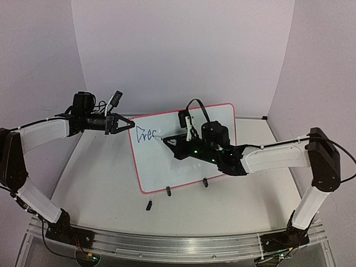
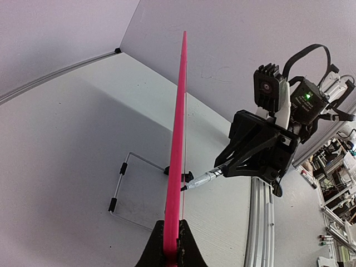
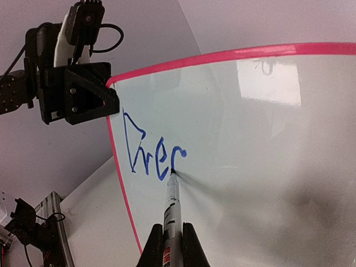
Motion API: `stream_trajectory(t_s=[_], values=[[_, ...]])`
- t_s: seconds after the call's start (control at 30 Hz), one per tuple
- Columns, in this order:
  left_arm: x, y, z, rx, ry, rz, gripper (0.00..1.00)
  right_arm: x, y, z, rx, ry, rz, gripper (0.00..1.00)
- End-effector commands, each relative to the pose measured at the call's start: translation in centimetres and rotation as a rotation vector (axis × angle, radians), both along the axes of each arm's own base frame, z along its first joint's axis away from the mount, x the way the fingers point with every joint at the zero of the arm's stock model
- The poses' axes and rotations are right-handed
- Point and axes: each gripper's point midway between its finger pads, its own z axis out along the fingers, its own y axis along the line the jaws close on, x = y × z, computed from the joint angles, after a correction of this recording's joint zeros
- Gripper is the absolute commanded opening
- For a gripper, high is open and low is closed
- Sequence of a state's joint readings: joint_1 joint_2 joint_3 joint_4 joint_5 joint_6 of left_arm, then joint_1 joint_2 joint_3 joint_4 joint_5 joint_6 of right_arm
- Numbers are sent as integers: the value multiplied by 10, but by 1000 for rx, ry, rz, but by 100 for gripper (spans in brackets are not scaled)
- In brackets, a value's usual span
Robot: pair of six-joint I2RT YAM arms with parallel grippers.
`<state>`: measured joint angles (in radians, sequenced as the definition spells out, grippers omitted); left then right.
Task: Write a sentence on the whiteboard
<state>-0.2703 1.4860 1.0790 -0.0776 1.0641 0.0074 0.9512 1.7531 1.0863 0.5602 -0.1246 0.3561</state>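
White table (image 1: 100,183) with plain pale walls is filling the background. The whiteboard (image 1: 167,167) is standing on edge on the table on two black clip feet (image 1: 168,192), with its writing face turned toward the arm bases. A wire stand (image 2: 123,177) is showing behind the whiteboard in the left wrist view. The left gripper (image 1: 127,123) is clenching the whiteboard's pink rim at its upper left corner, with the fingers (image 2: 158,247) pinched on both sides of the edge. The right gripper (image 1: 177,146) is hovering in front of the whiteboard's face and is clamped around a marker (image 3: 171,206). The marker tip is touching the face just at the end of blue writing (image 3: 153,153) in the whiteboard's upper left area. The writing is reading roughly "Drec", with the last letter unclear. A small dark blue piece (image 1: 149,205) is lying on the table just in front of the whiteboard's lower left corner, too small to identify.
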Motion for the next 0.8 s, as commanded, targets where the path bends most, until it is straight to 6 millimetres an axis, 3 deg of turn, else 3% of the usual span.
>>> stream_trajectory(t_s=[0.0, 0.27, 0.57, 0.77], values=[[-9, -7, -6, 34, -30, -39, 0, -2, -6, -8, -17, 12, 1, 0], [-9, -7, -6, 35, -31, -39, 0, 6, -15, 4, -10, -18, -63, 0], [-9, -7, -6, 37, -33, -39, 0, 16, -17, 32, 20, -80, -110, 0], [-10, -8, -5, 36, -34, -42, 0, 18, -14, 37, 29, -92, -109, 0]])
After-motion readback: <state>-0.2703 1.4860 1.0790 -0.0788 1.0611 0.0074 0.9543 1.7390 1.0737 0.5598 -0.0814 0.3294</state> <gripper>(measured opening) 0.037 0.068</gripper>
